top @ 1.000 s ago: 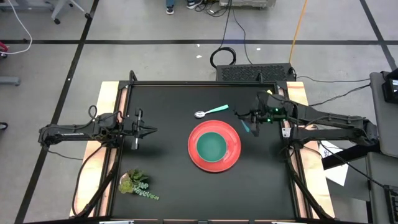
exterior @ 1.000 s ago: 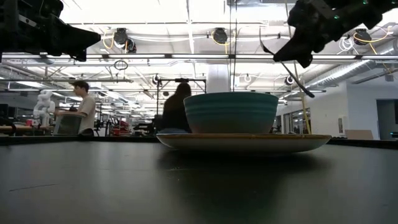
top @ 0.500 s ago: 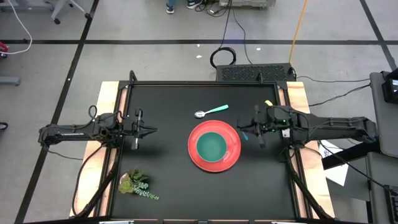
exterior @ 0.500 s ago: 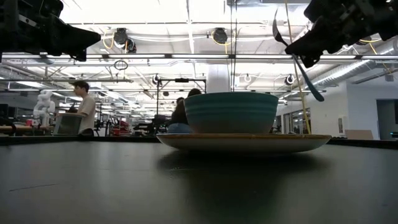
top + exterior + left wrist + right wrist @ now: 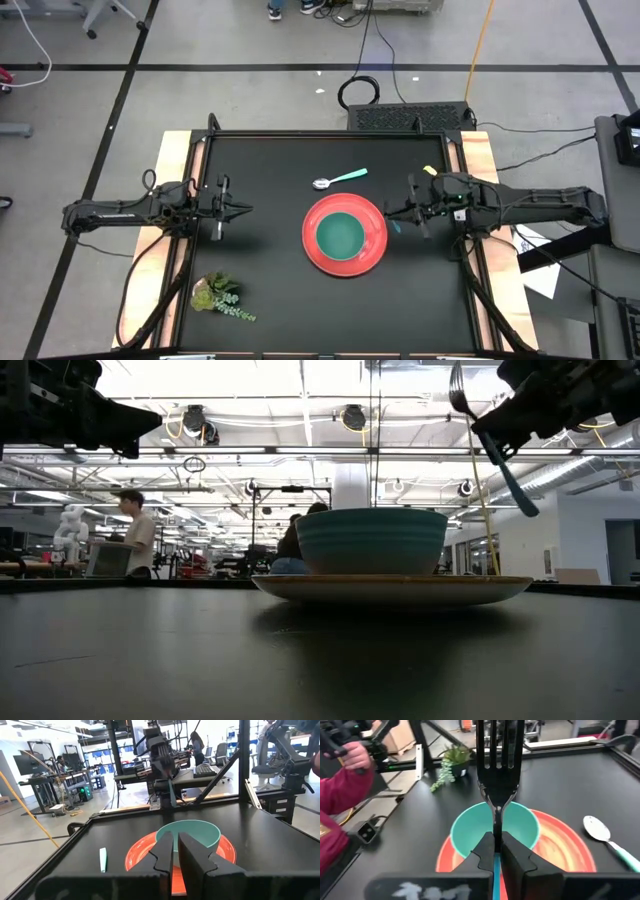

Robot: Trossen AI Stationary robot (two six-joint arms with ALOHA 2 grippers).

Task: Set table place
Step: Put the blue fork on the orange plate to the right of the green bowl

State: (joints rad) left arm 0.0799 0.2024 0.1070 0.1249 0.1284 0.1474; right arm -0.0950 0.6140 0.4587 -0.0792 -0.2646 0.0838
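- In the right wrist view, nearest the lens, the right gripper (image 5: pixel 494 851) has its fingers clamped on the fork (image 5: pixel 498 767), which stands tines up through the middle of the frame.
- From above, that gripper (image 5: pixel 412 208) sits right of centre, just off the plate's right edge, with a bit of blue handle poking out toward the plate.
- In the low view the fork (image 5: pixel 490 442) hangs tilted in the upper right, well off the table (image 5: pixel 270 290), so it looks like it's about to be laid beside the plate.
- My take on doing it well: tip the fork flat first, handle toward the bottom of the overhead frame, then lower it onto the bare black strip right of the plate and let go only once it's touching down. Dropping it from that height would make it bounce or land on the rim.
- The plate (image 5: pixel 372 250) is in the middle of the overhead frame, with the bowl (image 5: pixel 341 235) sitting in it.
- The spoon (image 5: pixel 338 179) lies just above the plate, apart from it, so it's probably still to be placed.
- The left gripper (image 5: pixel 238 210) waits at left centre, fingers pinched together on nothing, well apart from the plate.
- The plant (image 5: pixel 222 296) is in the lower left.
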